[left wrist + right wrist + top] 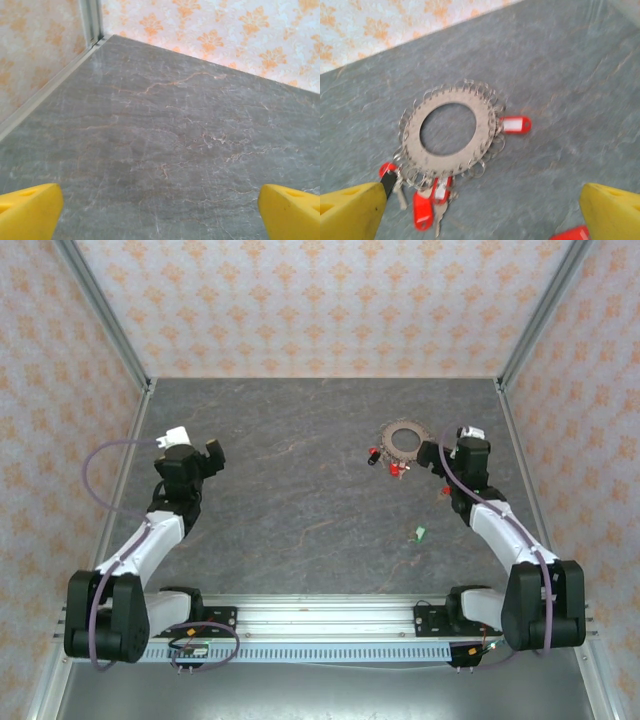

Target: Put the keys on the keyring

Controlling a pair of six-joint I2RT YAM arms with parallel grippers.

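1. The left tool (195, 447) hangs over the bare left side of the surface (300, 500). Its yellow fingers (30, 212) are spread wide with nothing between them, and it is well apart from everything the task needs.
2. The right tool (450, 444) is also spread wide and empty. It sits just right of the keyring (391, 438), which lies flat on the far right part of the surface.
3. Red keys (422, 212) crowd the ring's near rim, and one lies at its right rim, among the wire loops (479, 169). I cannot tell whether any is hooked on. A green key (420, 533) lies apart, nearer.
4. The ring lies loose. A nudge from one finger would likely slide it and drag the keys along, because the left tool is too far away to brace it.
5. The keys are tiny against the fingers. An off-centre pinch could flip a key away or snag a loop with it.
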